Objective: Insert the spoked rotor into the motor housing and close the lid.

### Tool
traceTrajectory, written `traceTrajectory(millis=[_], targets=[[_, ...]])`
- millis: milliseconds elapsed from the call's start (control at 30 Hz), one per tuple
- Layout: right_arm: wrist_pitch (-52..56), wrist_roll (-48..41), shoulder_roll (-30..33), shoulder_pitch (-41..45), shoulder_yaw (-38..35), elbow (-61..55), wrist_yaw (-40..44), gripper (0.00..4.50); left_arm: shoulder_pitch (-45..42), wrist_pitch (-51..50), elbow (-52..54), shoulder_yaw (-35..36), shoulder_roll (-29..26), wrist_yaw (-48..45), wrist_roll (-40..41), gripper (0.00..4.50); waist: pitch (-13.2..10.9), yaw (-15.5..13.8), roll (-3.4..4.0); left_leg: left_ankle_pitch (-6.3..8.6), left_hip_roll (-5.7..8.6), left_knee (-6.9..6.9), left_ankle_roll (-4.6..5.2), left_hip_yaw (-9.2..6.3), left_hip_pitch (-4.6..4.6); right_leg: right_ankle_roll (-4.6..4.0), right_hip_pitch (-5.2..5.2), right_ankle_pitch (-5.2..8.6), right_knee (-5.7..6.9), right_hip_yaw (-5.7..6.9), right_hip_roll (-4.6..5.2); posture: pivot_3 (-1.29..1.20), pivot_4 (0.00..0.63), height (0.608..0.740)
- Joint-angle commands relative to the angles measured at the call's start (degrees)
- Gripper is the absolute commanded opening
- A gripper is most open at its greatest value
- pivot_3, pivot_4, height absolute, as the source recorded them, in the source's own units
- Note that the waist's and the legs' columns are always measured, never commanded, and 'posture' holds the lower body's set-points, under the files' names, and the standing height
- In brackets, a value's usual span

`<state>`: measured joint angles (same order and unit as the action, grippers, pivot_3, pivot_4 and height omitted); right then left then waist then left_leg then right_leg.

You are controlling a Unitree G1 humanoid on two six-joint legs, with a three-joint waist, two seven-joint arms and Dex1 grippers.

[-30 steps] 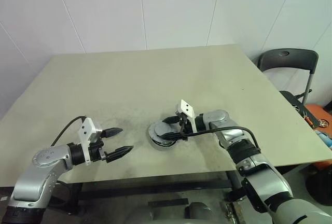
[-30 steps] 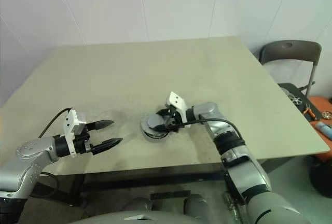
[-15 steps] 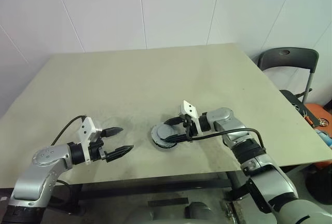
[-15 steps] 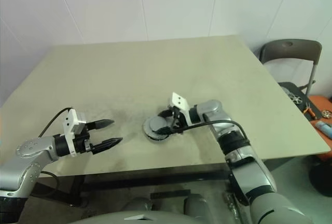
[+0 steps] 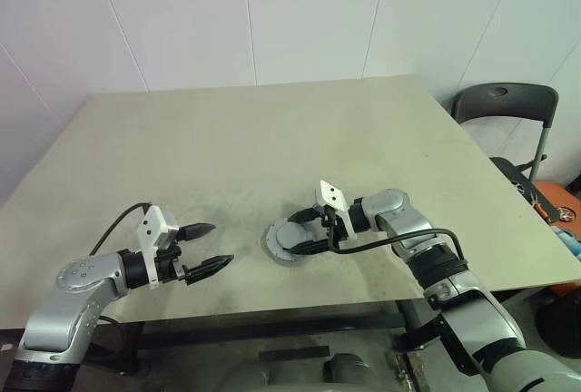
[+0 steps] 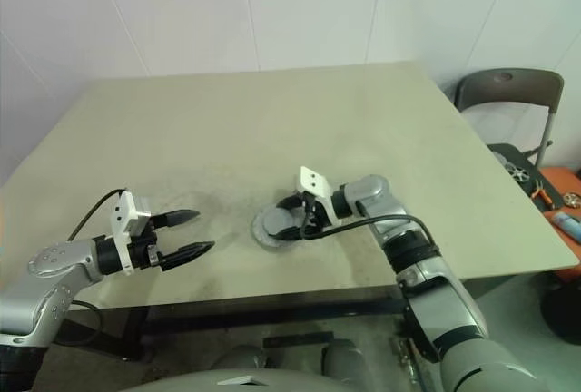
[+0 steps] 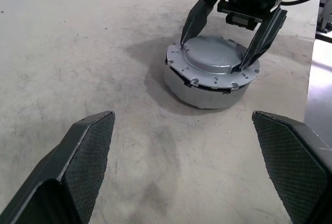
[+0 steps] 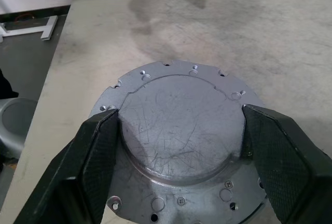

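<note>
A round grey metal lid (image 7: 213,55) sits on top of a pale round housing (image 7: 207,90) on a beige table (image 5: 272,138), in the lower centre of the head view, near the front edge. The rotor cannot be seen; it is probably shut inside.

The right gripper (image 5: 304,231) reaches in from the right. Its two black fingers (image 8: 98,154) are spread wide and straddle the lid's raised centre, resting at or just off its edge on either side. Whether they press on it is not clear.

The left gripper (image 5: 211,247), at lower left, hovers well apart from the stack, fingers spread and holding nothing.

The stack looks like solid metal: stiff, fairly heavy and smooth, so probably slippery. The likely best hold is across the raised centre or the outer rim.
</note>
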<state>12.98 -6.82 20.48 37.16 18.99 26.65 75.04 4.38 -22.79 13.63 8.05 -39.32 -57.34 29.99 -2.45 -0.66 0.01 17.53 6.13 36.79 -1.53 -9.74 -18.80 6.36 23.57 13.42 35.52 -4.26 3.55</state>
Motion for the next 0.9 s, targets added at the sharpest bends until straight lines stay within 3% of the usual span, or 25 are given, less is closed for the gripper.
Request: traceTrajectory(millis=[33, 900], targets=[[-1.03, 0.60, -0.05, 1.10, -0.41, -0.34, -0.91, 3.40, -0.20, 1.42, 1.12, 0.83, -0.21, -0.17, 0.04, 4.50, 0.00, 0.00, 0.00, 0.00, 0.00, 0.00, 0.00, 0.00, 0.00, 0.00, 0.00, 0.00, 0.00, 0.00, 0.00, 0.00, 0.000, 0.740], [-1.63, 4.43, 0.70, -1.14, 2.52, 2.85, -2.41, 3.40, 0.43, 2.23, 0.43, 0.99, -0.60, -0.70, -0.17, 4.50, 0.03, 0.03, -0.03, 0.00, -0.01, 0.01, 0.00, 0.01, 0.37, -0.01, -0.35, 0.02, 0.01, 0.00, -0.01, 0.00, 0.000, 0.740]])
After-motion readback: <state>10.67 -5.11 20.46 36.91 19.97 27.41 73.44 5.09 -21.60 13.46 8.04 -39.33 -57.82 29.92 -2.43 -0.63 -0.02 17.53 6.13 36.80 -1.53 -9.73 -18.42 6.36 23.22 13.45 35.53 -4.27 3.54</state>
